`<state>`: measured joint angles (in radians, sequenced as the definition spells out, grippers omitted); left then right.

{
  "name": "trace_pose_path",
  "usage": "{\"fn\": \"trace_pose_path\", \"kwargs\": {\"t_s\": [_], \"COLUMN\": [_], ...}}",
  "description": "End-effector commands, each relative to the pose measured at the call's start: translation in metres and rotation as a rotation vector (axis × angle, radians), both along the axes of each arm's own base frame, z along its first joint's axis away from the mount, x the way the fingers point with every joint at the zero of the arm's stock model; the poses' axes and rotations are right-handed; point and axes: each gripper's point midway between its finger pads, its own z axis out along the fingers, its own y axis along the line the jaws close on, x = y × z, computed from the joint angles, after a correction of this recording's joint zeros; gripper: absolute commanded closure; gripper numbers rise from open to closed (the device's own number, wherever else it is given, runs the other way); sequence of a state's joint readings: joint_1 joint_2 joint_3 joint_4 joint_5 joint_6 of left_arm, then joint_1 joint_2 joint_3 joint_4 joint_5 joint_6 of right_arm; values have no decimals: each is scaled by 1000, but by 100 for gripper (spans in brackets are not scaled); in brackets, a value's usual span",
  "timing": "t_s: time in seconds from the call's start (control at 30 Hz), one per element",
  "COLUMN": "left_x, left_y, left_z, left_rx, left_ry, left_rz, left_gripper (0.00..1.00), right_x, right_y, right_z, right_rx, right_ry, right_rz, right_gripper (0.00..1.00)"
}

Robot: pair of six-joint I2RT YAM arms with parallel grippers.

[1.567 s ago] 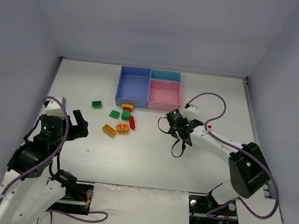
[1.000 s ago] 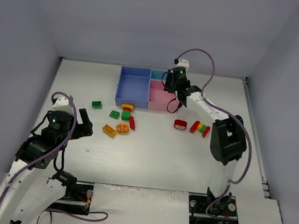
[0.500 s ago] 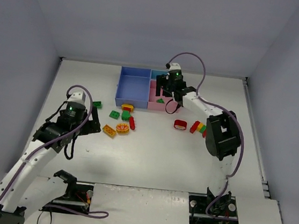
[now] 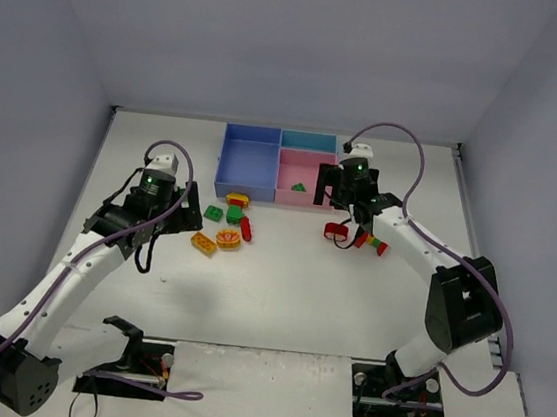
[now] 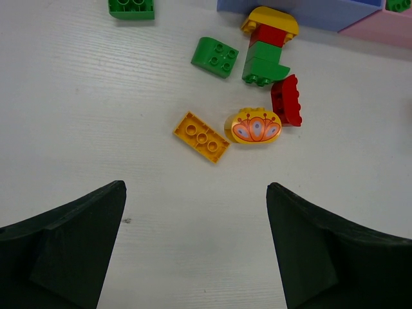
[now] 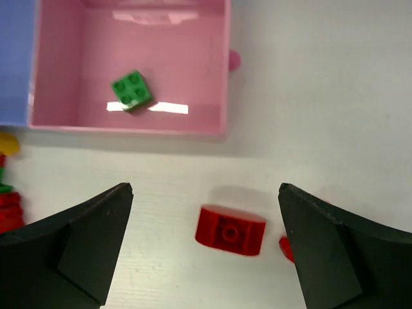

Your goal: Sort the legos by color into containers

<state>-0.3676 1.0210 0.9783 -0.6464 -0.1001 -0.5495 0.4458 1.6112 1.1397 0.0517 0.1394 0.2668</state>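
Note:
The containers are joined trays: blue [image 4: 248, 160], pink [image 4: 308, 172] and teal [image 4: 309, 141]. One green lego [image 6: 132, 89] lies in the pink tray [image 6: 64, 64]. My right gripper [image 6: 206, 187] is open and empty, just in front of that tray, over a red rounded lego [image 6: 230, 230]. A red-yellow-green stack [image 4: 371, 240] lies beside it. My left gripper [image 5: 195, 187] is open and empty, short of a loose group: an orange flat brick [image 5: 201, 136], a yellow oval piece [image 5: 255, 126], a red piece [image 5: 287, 100], a green brick [image 5: 215, 56] and a yellow-red-green stack [image 5: 267, 45].
Another green brick [image 5: 131, 8] lies apart at the far left of the group. The blue tray [image 6: 13, 58] borders the pink one on its left. Grey walls close the table on three sides. Purple cables loop off both arms.
My right gripper opened over the pink tray and the green lego dropped in; it then drew back over the red rounded lego. My left arm reached forward toward the loose group.

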Motion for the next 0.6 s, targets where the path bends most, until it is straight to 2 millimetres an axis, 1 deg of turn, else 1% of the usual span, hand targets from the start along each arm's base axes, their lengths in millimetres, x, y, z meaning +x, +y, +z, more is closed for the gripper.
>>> {"fn": "trace_pose_path", "kwargs": {"t_s": [0.0, 0.07, 0.1, 0.17, 0.23, 0.4, 0.53, 0.57], "left_x": [11, 9, 6, 3, 0, -10, -18, -20], "left_y": [-7, -6, -5, -3, -1, 4, 9, 11], "left_z": [25, 23, 19, 19, 14, 14, 14, 14], "left_rx": [-32, -29, -25, -23, -16, -7, -1, 2], "left_ry": [-92, -91, -81, -83, -71, -58, -58, -60], "left_rz": [-23, -24, -22, -22, -19, -15, -4, -3], "left_gripper": [17, 17, 17, 17, 17, 17, 17, 17], "right_x": [-17, -24, -28, -30, -30, -33, -33, -34], "right_y": [-21, -24, -26, -25, -21, -20, -19, -19], "right_z": [-10, -21, -30, -41, -48, -79, -97, -102], "right_rx": [2, 7, 1, 4, 28, 27, 18, 17], "right_ry": [23, 53, 74, 104, 129, 207, 245, 255], "right_rz": [-111, -129, -139, -149, -157, -191, -211, -213], "right_gripper": [7, 6, 6, 7, 7, 9, 14, 18]}}
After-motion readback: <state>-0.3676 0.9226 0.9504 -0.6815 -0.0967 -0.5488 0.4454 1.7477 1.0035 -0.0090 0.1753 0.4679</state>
